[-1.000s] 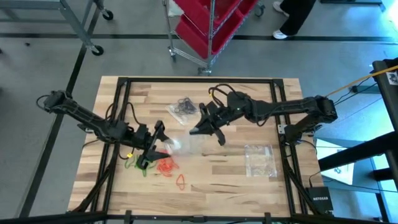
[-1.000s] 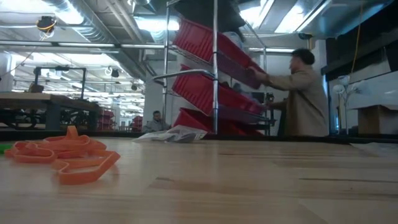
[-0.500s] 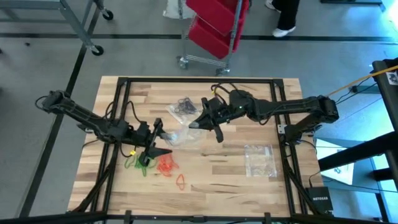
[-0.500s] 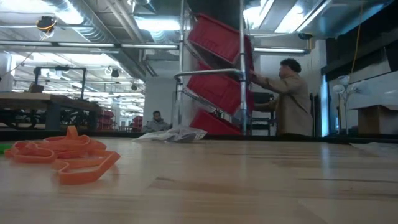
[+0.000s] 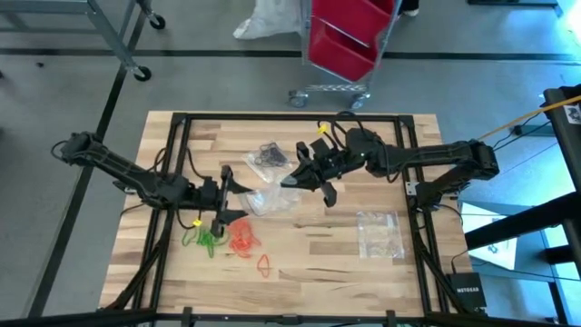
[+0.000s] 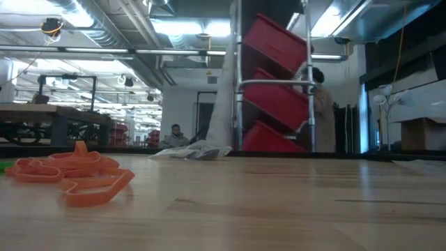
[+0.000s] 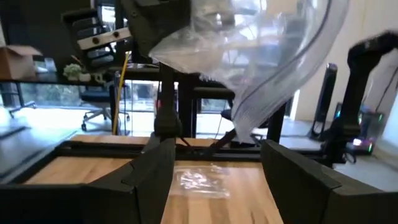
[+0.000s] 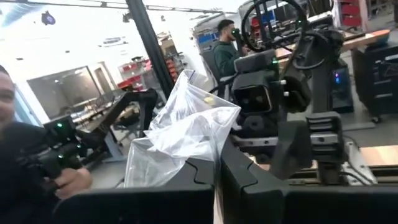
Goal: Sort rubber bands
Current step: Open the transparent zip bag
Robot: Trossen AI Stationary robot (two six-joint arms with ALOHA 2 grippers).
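Because the thin elastic rubber bands, bright green (image 5: 201, 240) and orange-red (image 5: 243, 242), are light, limp and springy, you should pinch a single strand where a loop arches off the wooden table (image 5: 309, 263) rather than press into the tangle. They lie just below your left gripper (image 5: 224, 193), whose fingers stand wide and hold nothing. Your right gripper (image 5: 298, 178) is clamped on the crumpled clear plastic bag (image 5: 272, 197), with the black bands (image 5: 269, 154) just beyond it.

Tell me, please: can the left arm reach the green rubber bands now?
Probably yes. The left gripper is open and empty, the green rubber bands lie close beside it, and nothing covers them.
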